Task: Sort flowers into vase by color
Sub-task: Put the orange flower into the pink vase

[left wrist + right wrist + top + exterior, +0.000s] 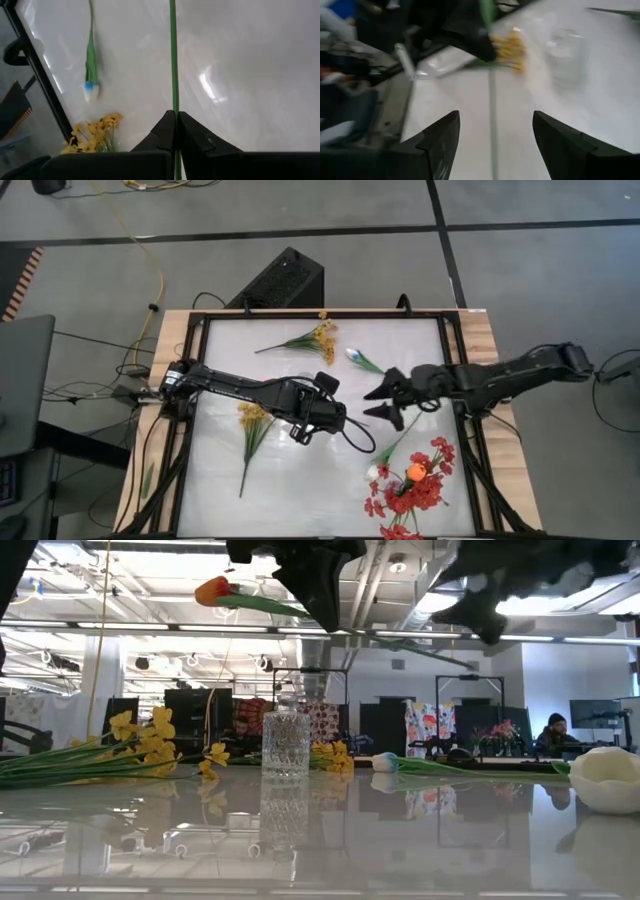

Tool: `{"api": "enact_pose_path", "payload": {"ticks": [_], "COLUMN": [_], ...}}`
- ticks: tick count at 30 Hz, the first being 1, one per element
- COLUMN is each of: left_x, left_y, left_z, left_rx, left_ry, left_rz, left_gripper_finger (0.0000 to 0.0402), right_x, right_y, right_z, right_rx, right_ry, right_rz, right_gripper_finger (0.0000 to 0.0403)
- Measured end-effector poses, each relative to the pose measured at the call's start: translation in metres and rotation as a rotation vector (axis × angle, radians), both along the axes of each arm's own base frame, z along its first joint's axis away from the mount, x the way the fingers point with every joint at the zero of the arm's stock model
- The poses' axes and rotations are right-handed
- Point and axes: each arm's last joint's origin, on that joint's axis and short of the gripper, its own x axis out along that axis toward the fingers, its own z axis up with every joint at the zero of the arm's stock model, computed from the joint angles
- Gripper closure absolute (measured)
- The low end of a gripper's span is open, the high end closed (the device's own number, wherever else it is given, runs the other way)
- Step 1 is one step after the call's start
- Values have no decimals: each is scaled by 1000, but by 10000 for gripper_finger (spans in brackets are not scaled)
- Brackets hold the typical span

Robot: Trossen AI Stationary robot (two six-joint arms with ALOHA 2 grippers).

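Observation:
My left gripper (pixel 345 425) is over the table's middle, shut on an orange tulip held up in the air. Its orange bud (pixel 215 590) and leafy stem (pixel 270 606) show in the low view. The thin bare stem (pixel 173 55) runs on toward my right gripper (pixel 380 402). That gripper is open. In the right wrist view the stem (pixel 492 125) lies in the gap between its fingers (pixel 440 145), touching neither. A cut-glass vase (pixel 285 745) stands upright on the table behind. My left gripper pinches the tulip's stem (pixel 174 107) between its two fingertips, partway along it. The bud end is on one side and the thin bare end on the other. The fingers slant down toward the table's right. The tulip is lifted clear, nearly level, with the bare end a little lower.
Two yellow sprays lie at the far middle (pixel 318 338) and the left (pixel 250 418). A white tulip (pixel 355 357) lies near the far edge. Red sprays with an orange bud and a white bud (pixel 410 485) are heaped at the near right. A black frame (pixel 455 370) rims the table.

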Motion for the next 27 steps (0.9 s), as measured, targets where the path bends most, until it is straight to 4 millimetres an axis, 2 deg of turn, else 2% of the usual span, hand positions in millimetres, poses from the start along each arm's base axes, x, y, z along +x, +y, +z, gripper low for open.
{"api": "enact_pose_path", "payload": {"ticks": [5,12,23,27], "left_x": [-2,-9,-13,-14], "left_y": [2,1,1,0], "left_z": [2,3,4,3], "left_rx": [-28,-50,-92,-108], "left_ry": [3,32,50,64], "left_rz": [18,48,55,49], "left_gripper_finger": [401,401,401,401], "right_x": [30,57,80,82], "right_y": [7,11,15,17], "right_z": [-19,-40,-72,-80], "right_rx": [1,14,25,20], "right_ry": [-16,-66,-77,-52], "right_rz": [56,130,142,150], "right_gripper_finger": [127,127,128,147]}}
